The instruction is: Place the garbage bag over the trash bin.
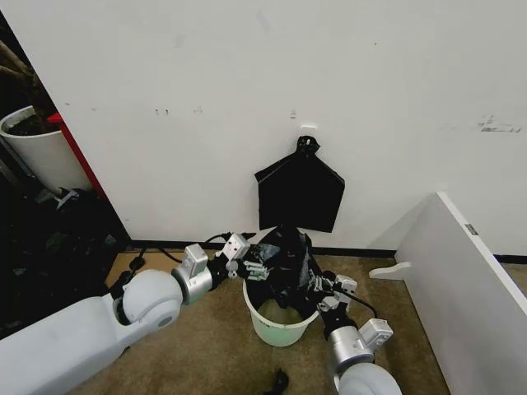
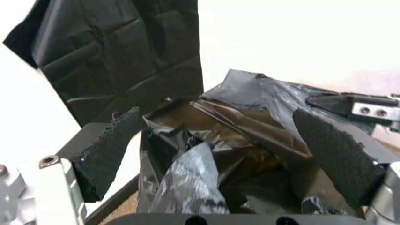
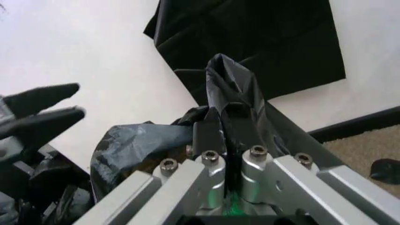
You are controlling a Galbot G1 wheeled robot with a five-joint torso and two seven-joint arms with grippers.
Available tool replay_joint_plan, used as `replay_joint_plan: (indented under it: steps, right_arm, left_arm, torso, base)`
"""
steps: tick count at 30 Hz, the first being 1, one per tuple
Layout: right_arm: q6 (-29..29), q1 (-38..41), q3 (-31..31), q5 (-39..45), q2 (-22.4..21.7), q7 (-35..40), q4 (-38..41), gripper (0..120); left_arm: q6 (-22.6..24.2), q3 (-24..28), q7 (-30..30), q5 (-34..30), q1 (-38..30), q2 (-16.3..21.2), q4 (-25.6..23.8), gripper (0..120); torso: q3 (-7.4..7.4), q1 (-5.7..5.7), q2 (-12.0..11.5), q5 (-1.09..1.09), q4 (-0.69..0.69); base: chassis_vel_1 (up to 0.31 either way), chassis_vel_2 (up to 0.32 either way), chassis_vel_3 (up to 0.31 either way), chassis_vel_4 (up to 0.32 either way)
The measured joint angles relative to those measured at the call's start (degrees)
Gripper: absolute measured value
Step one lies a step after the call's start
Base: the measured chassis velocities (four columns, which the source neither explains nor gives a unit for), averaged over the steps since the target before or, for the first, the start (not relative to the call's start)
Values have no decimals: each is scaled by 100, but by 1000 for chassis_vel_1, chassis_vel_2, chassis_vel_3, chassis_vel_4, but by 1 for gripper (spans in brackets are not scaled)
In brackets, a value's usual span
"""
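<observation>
The trash bin (image 1: 280, 327), a small white bucket, stands on the brown carpet by the wall. The crinkled black garbage bag (image 1: 286, 262) bunches over its mouth and rises above the rim. From the bin's left side my left gripper (image 1: 251, 268) reaches in; its black-padded fingers (image 2: 109, 152) stand wide apart, and the garbage bag (image 2: 225, 154) lies loose between them. At the bin's right rim my right gripper (image 1: 324, 288) is shut on a fold of the garbage bag (image 3: 228, 93), which sticks up from the pinched fingertips (image 3: 206, 133).
A flat black bag bundle (image 1: 300, 193) hangs from a wall hook just behind the bin. A white panel (image 1: 465, 288) slants along the right. At the far left stand a large white plant pot (image 1: 37, 156) and dark clutter. A black cable end (image 1: 280, 383) lies on the carpet in front.
</observation>
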Motion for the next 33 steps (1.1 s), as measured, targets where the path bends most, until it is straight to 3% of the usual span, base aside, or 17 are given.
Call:
replay_joint_plan:
  steps: [1, 7, 13, 22, 24, 26, 33]
  right_arm:
    - [0, 0, 0, 0, 0, 0, 0, 0]
    - [11, -3, 14, -47, 4, -1, 44, 0]
    - [29, -36, 38, -48, 21, -1, 54, 0]
    - [24, 22, 40, -27, 43, 8, 54, 0]
    - [24, 22, 40, -27, 43, 8, 54, 0]
    - [13, 49, 36, -8, 53, 19, 53, 0]
    - [-11, 93, 53, 60, 30, 46, 42, 0]
  left_arm:
    - [0, 0, 0, 0, 0, 0, 0, 97]
    - [1167, 452, -278, -757, -830, -274, 124, 95]
    - [1557, 581, -680, -1030, -1090, -529, 261, 91]
    - [2293, 767, -1003, -1097, -1380, -655, 290, 61]
    - [2293, 767, -1003, -1097, -1380, -655, 290, 61]
    - [2482, 784, -1091, -1114, -1421, -667, 316, 46]
    - [2568, 738, -1218, -1270, -1397, -637, 311, 20]
  torso:
    - [0, 0, 0, 0, 0]
    - [0, 0, 0, 0, -1]
    - [0, -1, 0, 0, 0]
    - [0, 0, 0, 0, 0]
    - [0, 0, 0, 0, 0]
    - [0, -1, 0, 0, 0]
    - [0, -1, 0, 0, 0]
  base:
    - [0, 0, 0, 0]
    - [0, 0, 0, 0]
    - [0, 0, 0, 0]
    - [0, 0, 0, 0]
    - [0, 0, 0, 0]
    - [0, 0, 0, 0]
    - [0, 0, 0, 0]
